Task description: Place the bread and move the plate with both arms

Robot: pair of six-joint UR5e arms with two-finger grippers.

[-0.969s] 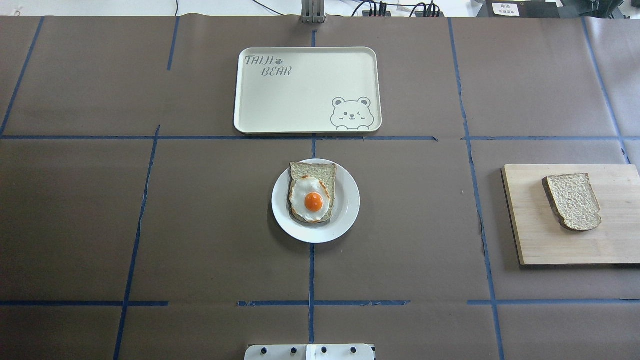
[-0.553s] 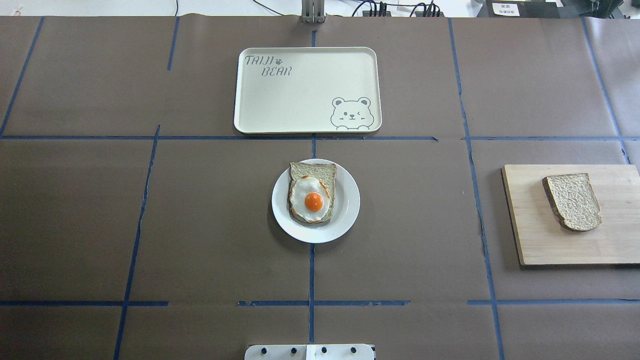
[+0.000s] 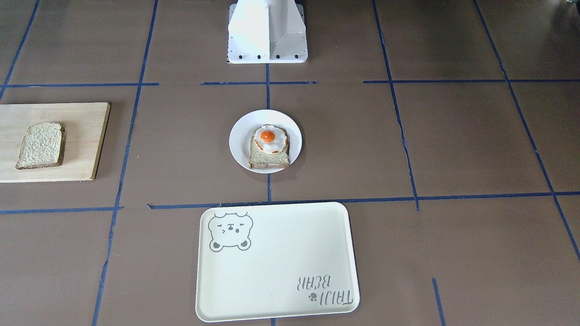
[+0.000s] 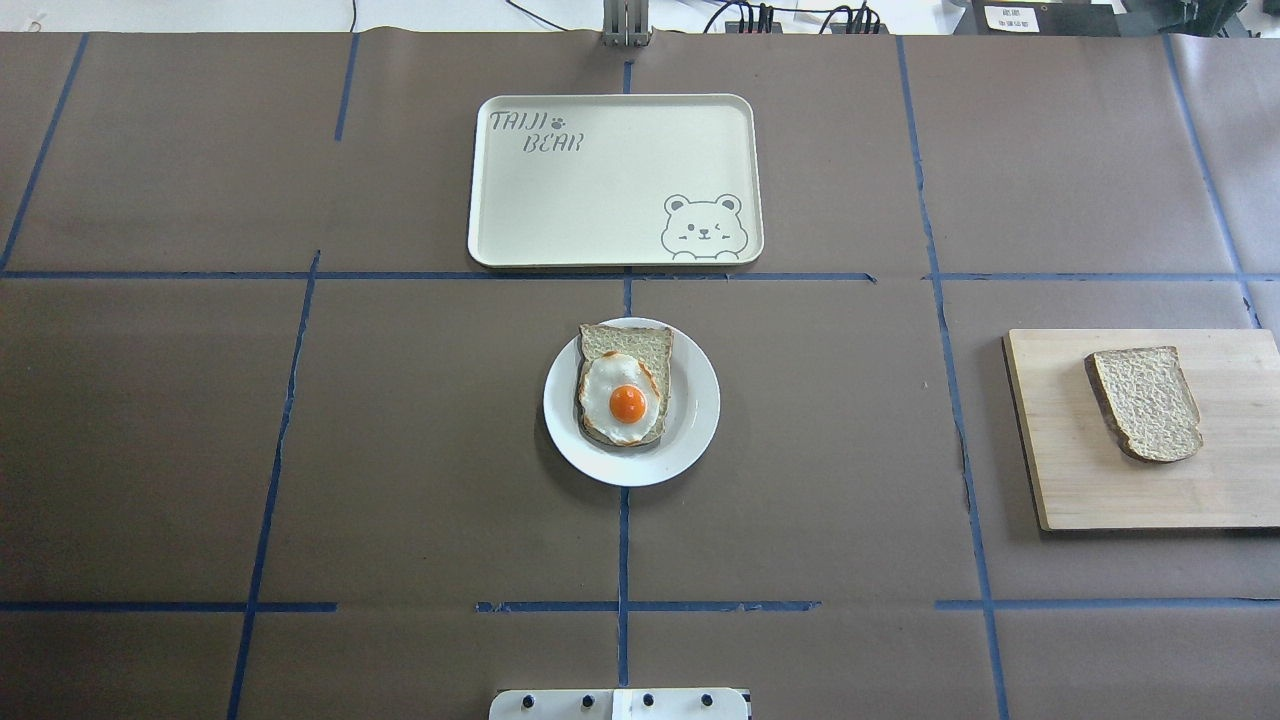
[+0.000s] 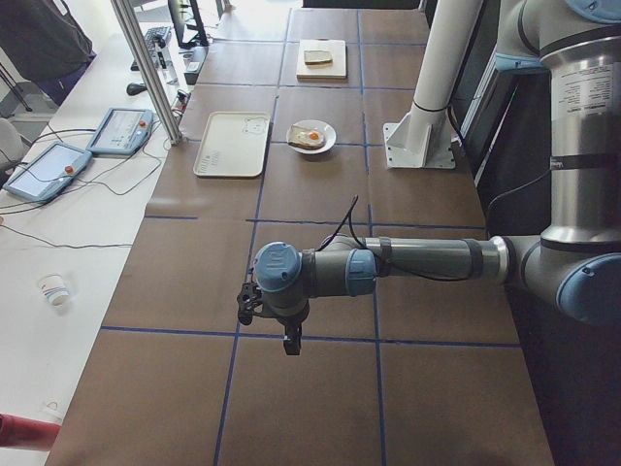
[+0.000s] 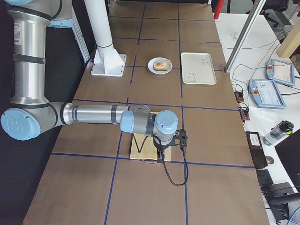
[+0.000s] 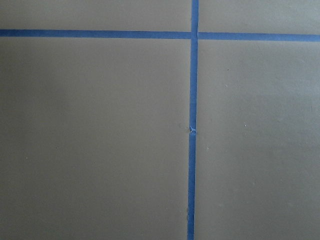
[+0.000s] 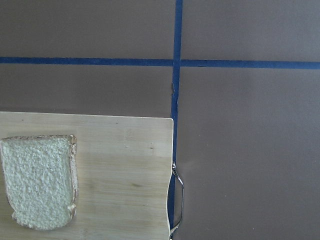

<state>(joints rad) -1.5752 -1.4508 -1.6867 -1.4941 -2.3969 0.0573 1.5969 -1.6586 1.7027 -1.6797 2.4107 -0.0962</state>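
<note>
The plain bread slice lies on a wooden cutting board at the table's right. It also shows in the front view and the right wrist view. The white plate sits mid-table and holds another slice topped with a fried egg. The left gripper hangs over bare table far to the left, seen only in the exterior left view. The right gripper hovers above the cutting board, seen only in the exterior right view. I cannot tell whether either is open or shut.
A cream rectangular tray with a bear drawing lies beyond the plate, with nothing on it. The white robot base stands at the near edge. Blue tape lines cross the brown table cover.
</note>
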